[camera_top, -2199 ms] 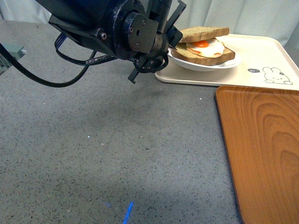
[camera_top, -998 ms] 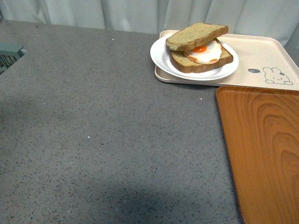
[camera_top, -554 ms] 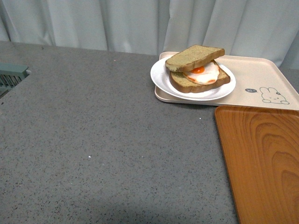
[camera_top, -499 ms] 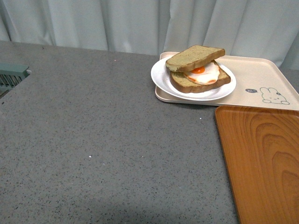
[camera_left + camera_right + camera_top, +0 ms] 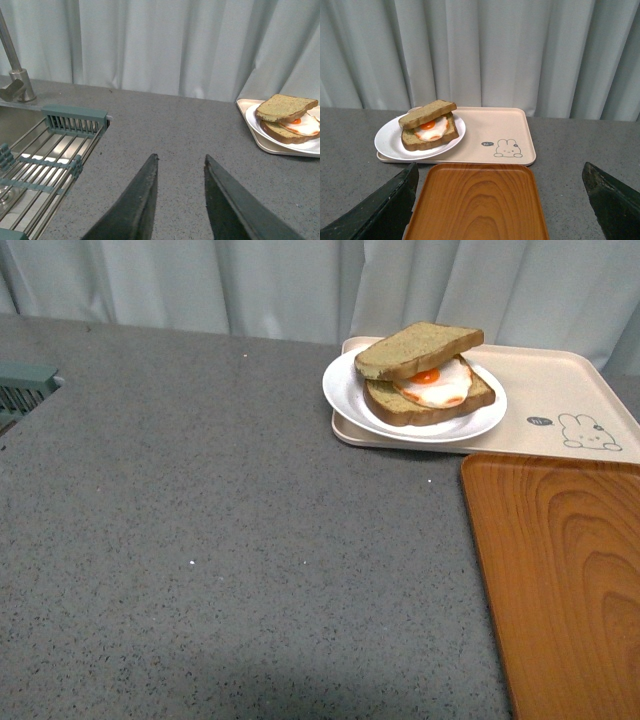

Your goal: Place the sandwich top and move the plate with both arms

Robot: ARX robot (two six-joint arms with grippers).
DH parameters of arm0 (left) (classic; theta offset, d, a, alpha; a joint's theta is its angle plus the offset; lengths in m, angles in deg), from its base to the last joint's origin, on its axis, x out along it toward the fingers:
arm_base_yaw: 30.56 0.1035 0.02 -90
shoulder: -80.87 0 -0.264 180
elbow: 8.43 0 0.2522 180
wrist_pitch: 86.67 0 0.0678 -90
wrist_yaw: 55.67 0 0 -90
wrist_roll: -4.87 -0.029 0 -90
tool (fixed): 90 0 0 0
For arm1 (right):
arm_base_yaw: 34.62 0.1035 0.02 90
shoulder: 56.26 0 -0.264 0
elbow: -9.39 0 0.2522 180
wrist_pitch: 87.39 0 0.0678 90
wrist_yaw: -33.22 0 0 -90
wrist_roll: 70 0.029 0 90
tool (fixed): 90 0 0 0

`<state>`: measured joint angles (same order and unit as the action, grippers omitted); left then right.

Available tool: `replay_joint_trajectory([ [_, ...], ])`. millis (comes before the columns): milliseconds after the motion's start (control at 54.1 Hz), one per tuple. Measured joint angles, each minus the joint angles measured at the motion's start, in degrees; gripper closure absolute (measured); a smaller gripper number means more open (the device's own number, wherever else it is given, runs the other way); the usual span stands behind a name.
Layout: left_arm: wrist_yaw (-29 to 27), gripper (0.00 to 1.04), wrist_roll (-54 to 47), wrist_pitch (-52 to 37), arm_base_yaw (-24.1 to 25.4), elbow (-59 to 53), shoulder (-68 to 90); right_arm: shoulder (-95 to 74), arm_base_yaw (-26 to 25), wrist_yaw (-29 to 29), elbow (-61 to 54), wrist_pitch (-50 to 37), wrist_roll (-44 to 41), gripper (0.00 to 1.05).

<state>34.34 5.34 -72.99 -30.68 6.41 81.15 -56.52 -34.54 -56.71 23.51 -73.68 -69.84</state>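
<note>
The sandwich top (image 5: 418,348) lies tilted over a fried egg on a lower bread slice, all on the white plate (image 5: 345,390). The plate rests on the left part of the beige rabbit tray (image 5: 560,390). No arm shows in the front view. In the left wrist view my left gripper (image 5: 181,159) is open over bare counter, well short of the plate (image 5: 252,120) and sandwich top (image 5: 287,106). In the right wrist view my right gripper (image 5: 500,172) is wide open above the wood-grain tray (image 5: 477,205), with the plate (image 5: 387,142) and sandwich top (image 5: 427,112) beyond it.
The orange-brown wood-grain tray (image 5: 560,580) lies at the front right, just before the beige tray. A sink with a grey-green rack (image 5: 55,150) and a tap (image 5: 15,75) sits to the left. Pale curtains (image 5: 300,280) hang behind the grey speckled counter (image 5: 220,540).
The black arm that stood by the plate 2.2 s ago has left the front view. The view itself shifted slightly; the sandwich and plate stay on the beige tray.
</note>
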Motion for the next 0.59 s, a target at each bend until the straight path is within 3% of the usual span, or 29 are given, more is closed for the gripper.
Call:
replay_joint_trajectory([
  [74, 0.00, 0.56, 0.00, 0.02, 0.00, 0.00, 0.00, 0.00, 0.00, -0.02, 0.00, 0.00, 0.00, 0.09],
  [388, 0.00, 0.05, -0.04, 0.04, 0.00, 0.00, 0.00, 0.00, 0.00, -0.02, 0.00, 0.00, 0.00, 0.09],
  [591, 0.00, 0.06, -0.09, 0.04, 0.00, 0.00, 0.00, 0.00, 0.00, -0.02, 0.00, 0.00, 0.00, 0.09],
])
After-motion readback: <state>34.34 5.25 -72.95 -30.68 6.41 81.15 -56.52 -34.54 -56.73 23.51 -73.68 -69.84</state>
